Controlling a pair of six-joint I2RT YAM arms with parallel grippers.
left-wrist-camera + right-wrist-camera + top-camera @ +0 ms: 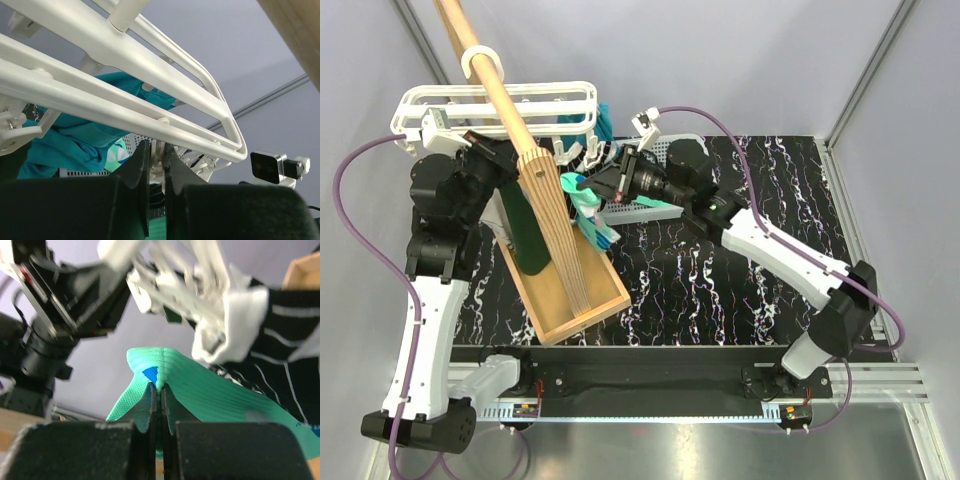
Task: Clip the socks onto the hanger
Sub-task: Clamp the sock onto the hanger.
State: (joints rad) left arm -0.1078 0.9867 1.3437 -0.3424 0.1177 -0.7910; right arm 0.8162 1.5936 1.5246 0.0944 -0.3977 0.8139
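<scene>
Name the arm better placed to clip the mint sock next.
Right. The right end effector is shut on the mint sock just below the hanger clips; the left end effector is shut on a white hanger clip.

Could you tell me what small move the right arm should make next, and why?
Probably raise the pinched edge of the mint green sock into the hanger clip that the left gripper pinches: the right gripper holds the sock short of the clips, not yet clipped.

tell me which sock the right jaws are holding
The mint green sock, its edge pinched in the shut right jaws.
</scene>
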